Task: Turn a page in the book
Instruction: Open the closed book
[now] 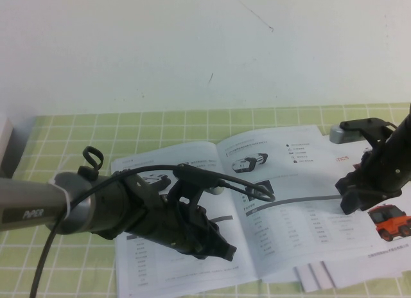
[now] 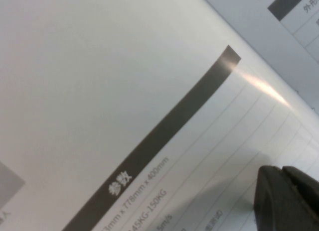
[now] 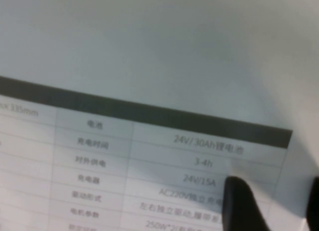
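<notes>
Hovering low over the book (image 1: 282, 234), the left gripper (image 1: 221, 250), jaws closed, and right gripper (image 1: 350, 198), jaws parted, risk creasing the page (image 1: 302, 214).

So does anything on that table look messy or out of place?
Slightly. Loose white sheets poke out askew from under the open book, one showing an orange truck. The left tool hovers over the left page; the right tool sits at the book's right edge.

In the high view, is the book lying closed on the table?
No. The book lies open flat, two printed pages showing, left gripper over its left page, right gripper at its right edge.
</notes>
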